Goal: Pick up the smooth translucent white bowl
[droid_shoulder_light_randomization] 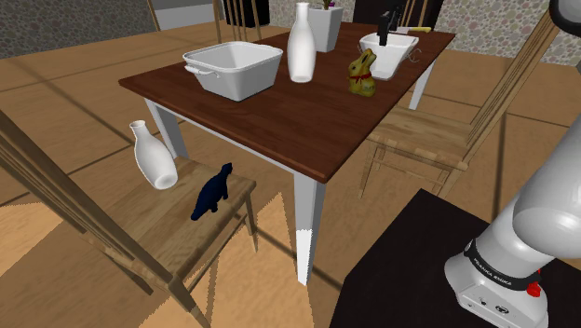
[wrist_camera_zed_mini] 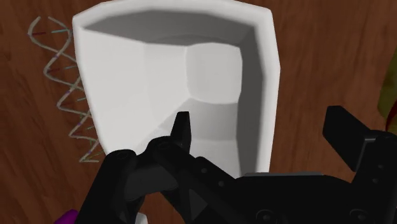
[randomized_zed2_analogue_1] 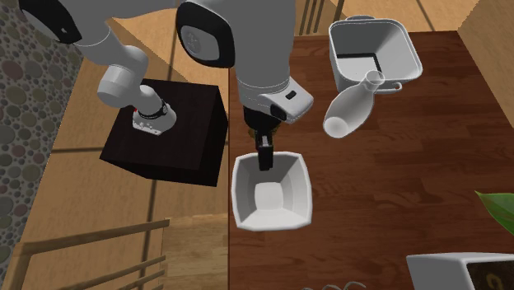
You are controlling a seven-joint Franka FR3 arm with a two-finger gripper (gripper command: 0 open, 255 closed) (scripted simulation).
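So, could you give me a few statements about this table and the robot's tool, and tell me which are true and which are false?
1. The tool has its fingers apart, one inside the white bowl and one outside its wall. True.
2. The gold bunny stands on a chair. False: it stands on the dark wooden table, beside the tall white bottle.
3. A dark blue animal figure stands on a wooden chair next to a white vase. True.
4. The tall white bottle lies on its side. False: it stands upright on the table.
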